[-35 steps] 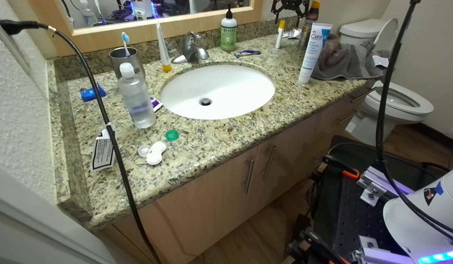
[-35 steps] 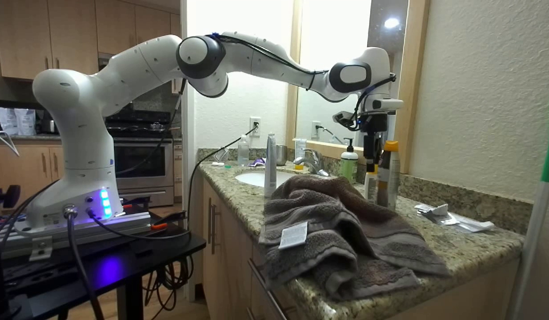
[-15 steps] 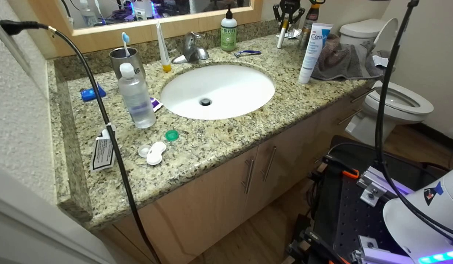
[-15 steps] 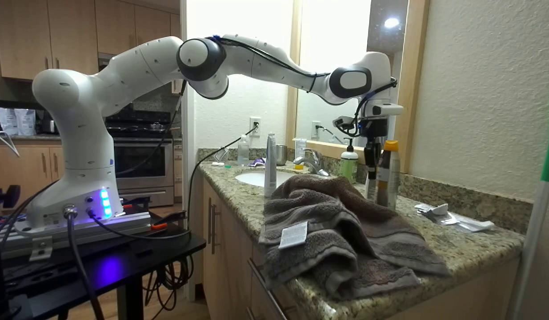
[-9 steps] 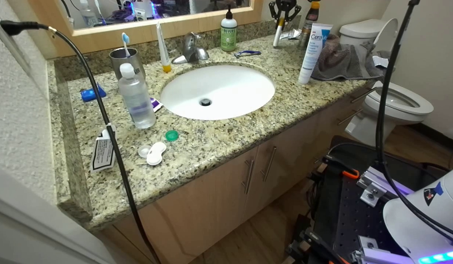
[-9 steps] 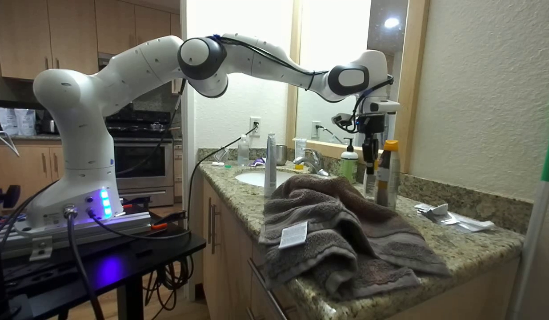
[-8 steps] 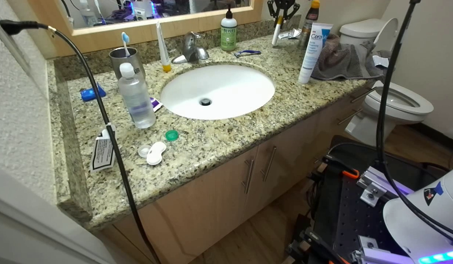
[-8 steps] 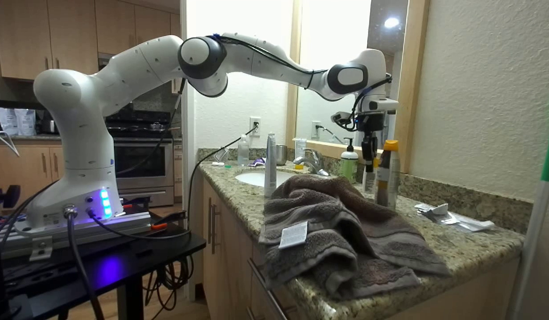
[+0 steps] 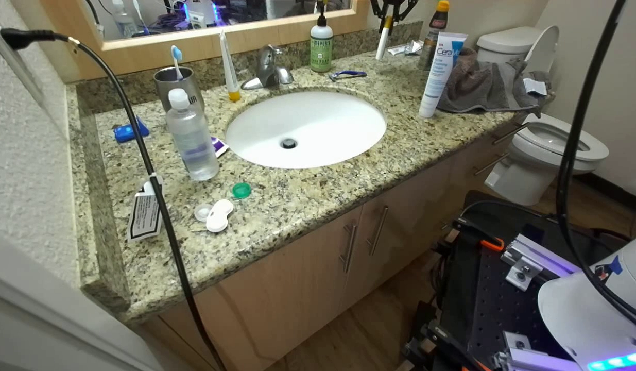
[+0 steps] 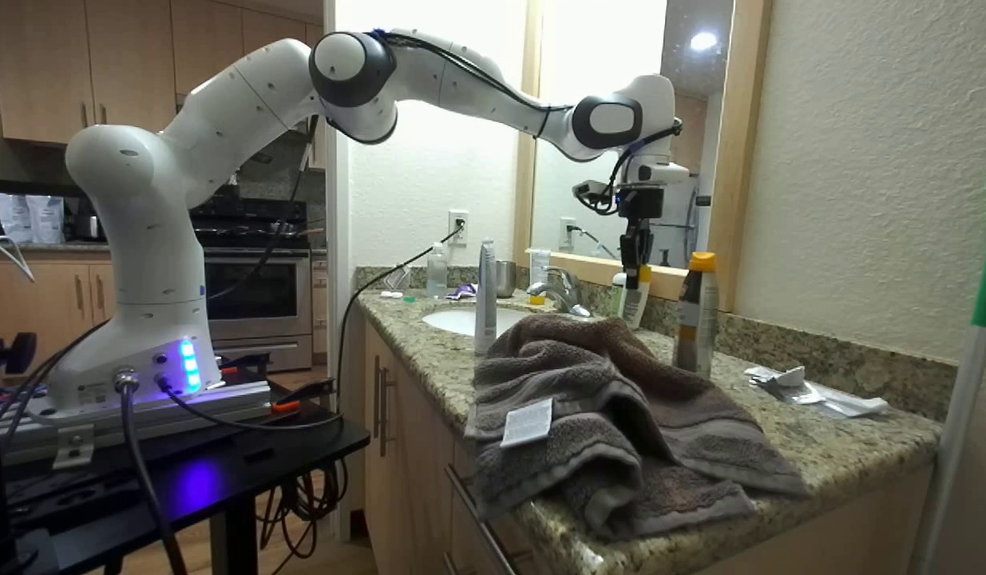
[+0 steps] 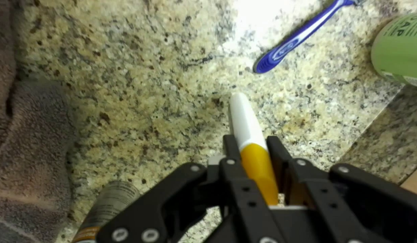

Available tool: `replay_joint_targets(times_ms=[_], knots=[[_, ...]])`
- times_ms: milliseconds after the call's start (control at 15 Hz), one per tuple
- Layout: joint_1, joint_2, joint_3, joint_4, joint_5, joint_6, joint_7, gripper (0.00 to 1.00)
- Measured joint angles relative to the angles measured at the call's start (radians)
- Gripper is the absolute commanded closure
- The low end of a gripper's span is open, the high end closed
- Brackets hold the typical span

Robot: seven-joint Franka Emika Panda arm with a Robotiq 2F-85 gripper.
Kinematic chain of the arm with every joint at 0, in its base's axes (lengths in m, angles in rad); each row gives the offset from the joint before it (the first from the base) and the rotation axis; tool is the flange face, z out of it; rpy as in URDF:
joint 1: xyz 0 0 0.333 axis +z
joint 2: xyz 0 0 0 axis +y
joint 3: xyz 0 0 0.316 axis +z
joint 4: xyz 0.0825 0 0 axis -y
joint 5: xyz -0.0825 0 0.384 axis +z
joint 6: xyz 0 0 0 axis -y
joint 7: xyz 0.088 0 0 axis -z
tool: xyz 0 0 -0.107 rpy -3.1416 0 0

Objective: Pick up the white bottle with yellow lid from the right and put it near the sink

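Note:
The white bottle with yellow lid [image 9: 382, 45] hangs from my gripper [image 9: 388, 19] in an exterior view, leaning slightly, its lower end seemingly clear of the counter. From the wrist, both fingers of the gripper [image 11: 250, 143] flank the yellow lid [image 11: 257, 165], shut on it, and the white body [image 11: 246, 121] sticks out beyond the tips. In an exterior view the held bottle [image 10: 636, 307] overlaps the green soap bottle behind it. The white oval sink [image 9: 307, 118] lies nearer the tap, some way from my gripper.
A green soap bottle [image 9: 322, 49] and a purple razor [image 9: 348, 75] lie between gripper and chrome tap [image 9: 269, 69]. A dark bottle with orange cap [image 10: 696, 319], a white-blue tube [image 9: 441, 77] and a bunched grey towel [image 10: 620, 407] occupy the counter's far end.
Open above the bottle at first, my gripper came down, shut on the yellow lid and rose. Bottle and gripper have since shifted toward the soap bottle, away from the orange-capped one.

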Motion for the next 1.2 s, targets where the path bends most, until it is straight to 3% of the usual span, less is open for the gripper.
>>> replay_joint_targets(times_ms=[467, 867, 1067, 1133, 1200], knots=[[0.020, -0.266, 0.000, -0.309, 0.041, -0.003, -0.004, 0.94], [0.172, -0.454, -0.009, -0.589, -0.068, 0.066, 0.070, 0.94], [0.254, -0.517, -0.035, -0.676, -0.072, 0.083, 0.114, 0.94], [0.262, -0.531, -0.038, -0.692, -0.056, 0.081, 0.121, 0.74], [0.262, -0.544, -0.043, -0.702, -0.024, 0.072, 0.121, 0.74]])
